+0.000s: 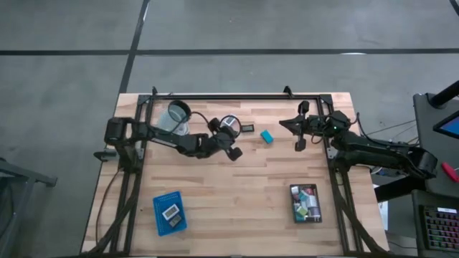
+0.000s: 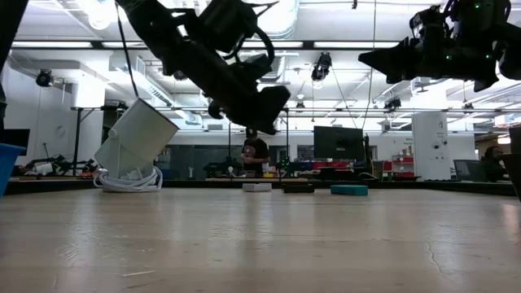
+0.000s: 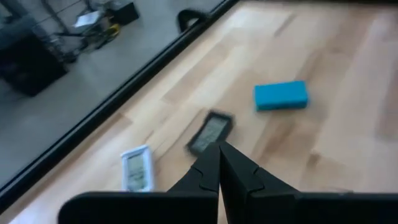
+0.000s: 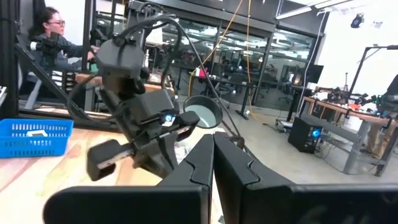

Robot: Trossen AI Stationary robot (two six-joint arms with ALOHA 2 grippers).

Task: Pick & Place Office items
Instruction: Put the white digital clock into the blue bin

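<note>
The left gripper (image 3: 219, 163), fingers pressed together and empty, is hovering over the flat dark label piece (image 3: 210, 132) beside the teal block (image 3: 281, 96); thin, light, probably slippery, best pinched across its narrow edges.

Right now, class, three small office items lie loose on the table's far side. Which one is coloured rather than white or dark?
The teal block. The other two are flat label-faced pieces: a white one and a dark one beside it.
</note>
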